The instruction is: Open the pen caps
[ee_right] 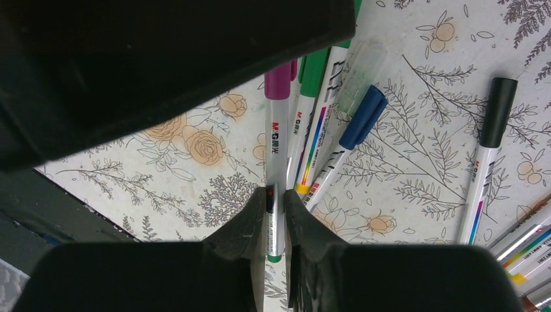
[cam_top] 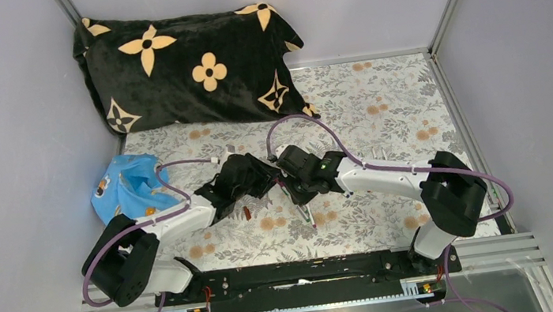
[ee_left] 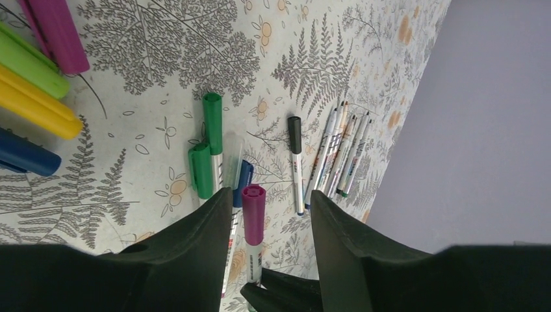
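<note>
My right gripper is shut on the white-grey barrel of a pen and holds it above the table. Its purple pen cap points at my left gripper. That gripper is open with the cap between its fingers, close to the left finger and clear of the right one. In the top view the two grippers, left and right, meet mid-table. More pens lie below: green caps, a blue cap, a black-capped pen and a bundle.
Several loose coloured caps, purple, green, yellow and blue, lie to the left of the pens. A black flowered pillow fills the back left, a blue cloth lies at the left wall. Grey walls enclose the floral tablecloth.
</note>
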{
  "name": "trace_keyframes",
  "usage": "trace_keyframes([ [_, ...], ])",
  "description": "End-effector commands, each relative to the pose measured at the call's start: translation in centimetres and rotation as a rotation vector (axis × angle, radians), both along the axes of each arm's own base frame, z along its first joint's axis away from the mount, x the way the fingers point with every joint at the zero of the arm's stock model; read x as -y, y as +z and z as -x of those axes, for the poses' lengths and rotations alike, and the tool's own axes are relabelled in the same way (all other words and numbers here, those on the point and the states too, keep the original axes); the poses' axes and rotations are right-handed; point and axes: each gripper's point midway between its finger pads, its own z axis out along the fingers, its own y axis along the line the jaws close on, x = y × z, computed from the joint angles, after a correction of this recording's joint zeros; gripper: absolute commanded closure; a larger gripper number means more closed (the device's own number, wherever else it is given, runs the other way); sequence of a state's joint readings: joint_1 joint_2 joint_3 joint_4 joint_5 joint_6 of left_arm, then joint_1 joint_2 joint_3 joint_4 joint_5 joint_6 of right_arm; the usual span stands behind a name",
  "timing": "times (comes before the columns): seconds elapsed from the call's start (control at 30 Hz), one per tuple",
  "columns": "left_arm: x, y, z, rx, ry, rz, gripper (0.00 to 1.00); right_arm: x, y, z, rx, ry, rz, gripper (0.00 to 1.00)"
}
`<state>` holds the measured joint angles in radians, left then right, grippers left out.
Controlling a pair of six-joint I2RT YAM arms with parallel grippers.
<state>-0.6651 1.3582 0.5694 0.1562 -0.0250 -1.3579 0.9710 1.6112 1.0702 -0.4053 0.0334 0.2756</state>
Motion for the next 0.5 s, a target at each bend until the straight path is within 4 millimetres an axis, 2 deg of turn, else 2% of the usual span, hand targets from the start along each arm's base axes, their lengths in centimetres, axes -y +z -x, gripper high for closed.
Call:
trace_keyframes([
  [0.0,0.7,0.6,-0.2,0.029,0.000,0.043,0.48,-2.1,3.6,-0.6,0.053,0.003,-0.108,1.00],
  [0.27,0.7,0.5,0.2,0.033,-0.002,0.056,0.66,-2.1,4.5,-0.6,0.070,-0.004,-0.122,1.00],
  [0.37,0.8,0.6,0.3,0.035,-0.003,0.061,0.79,-2.1,4.7,-0.7,0.073,-0.005,-0.119,1.00],
  [0.4,0.8,0.7,0.3,0.038,-0.004,0.064,0.86,-2.0,4.7,-0.6,0.074,-0.005,-0.120,1.00],
  [0.43,0.8,0.9,0.3,0.042,-0.004,0.066,0.98,-2.0,4.7,-0.6,0.074,-0.007,-0.121,1.00],
  [0.47,0.8,0.9,0.3,0.045,-0.003,0.068,1.00,-2.0,4.7,-0.6,0.074,-0.008,-0.122,1.00],
])
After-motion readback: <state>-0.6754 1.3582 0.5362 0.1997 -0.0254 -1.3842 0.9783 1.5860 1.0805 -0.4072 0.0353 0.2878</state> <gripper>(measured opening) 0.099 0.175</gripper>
